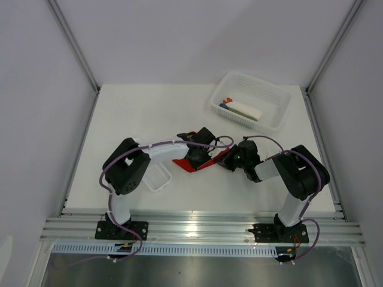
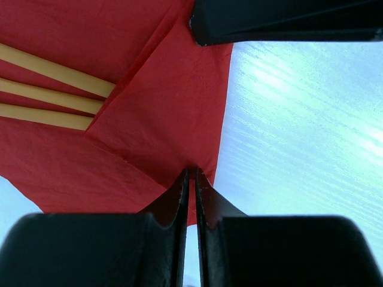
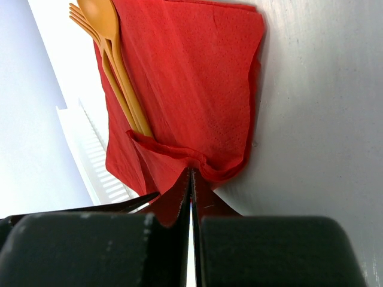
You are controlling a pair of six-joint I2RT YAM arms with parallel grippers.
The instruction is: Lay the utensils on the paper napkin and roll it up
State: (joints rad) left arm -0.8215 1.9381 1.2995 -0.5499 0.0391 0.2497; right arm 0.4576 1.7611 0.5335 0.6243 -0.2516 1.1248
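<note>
The red paper napkin [image 1: 183, 163] lies at mid-table with both grippers meeting over it. A corner of it is folded over the orange utensils [image 2: 51, 92], three slim handles side by side. The right wrist view shows the utensils [image 3: 114, 60] running out to a spoon head at the napkin's far end. My left gripper [image 2: 192, 174] is shut on the napkin's [image 2: 161, 119] near edge. My right gripper [image 3: 191, 171] is shut on a lifted fold of the napkin [image 3: 191, 78]. In the top view the left gripper [image 1: 198, 155] and the right gripper [image 1: 227, 160] sit close together.
A white mesh basket [image 1: 272, 113] with white and blue items stands at the back right. A narrow white tray [image 1: 157, 177] lies beside the left arm, just left of the napkin. The right gripper's black body [image 2: 287, 21] crosses the top of the left wrist view.
</note>
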